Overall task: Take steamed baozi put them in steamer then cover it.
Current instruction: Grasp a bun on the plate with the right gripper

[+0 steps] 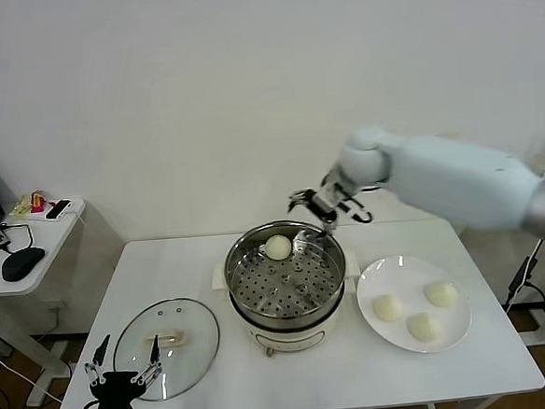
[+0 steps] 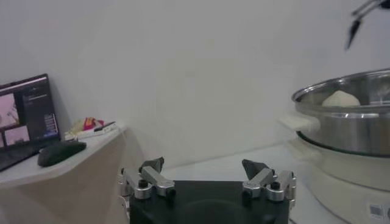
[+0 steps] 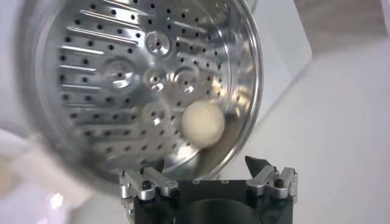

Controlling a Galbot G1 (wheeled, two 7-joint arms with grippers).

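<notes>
Steamer (image 1: 285, 283) uncovered, tray mostly bare; one baozi (image 1: 277, 247) at its far rim, right gripper (image 1: 327, 207) above that rim. Cover (image 1: 165, 336) lies apart, left gripper (image 1: 122, 369) beside it.

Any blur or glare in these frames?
Right wrist view: steamer rim smeared, its tray throws bright glare, baozi soft. Head view: right gripper slightly blurred. Left wrist view: left gripper crisp, even light.
</notes>
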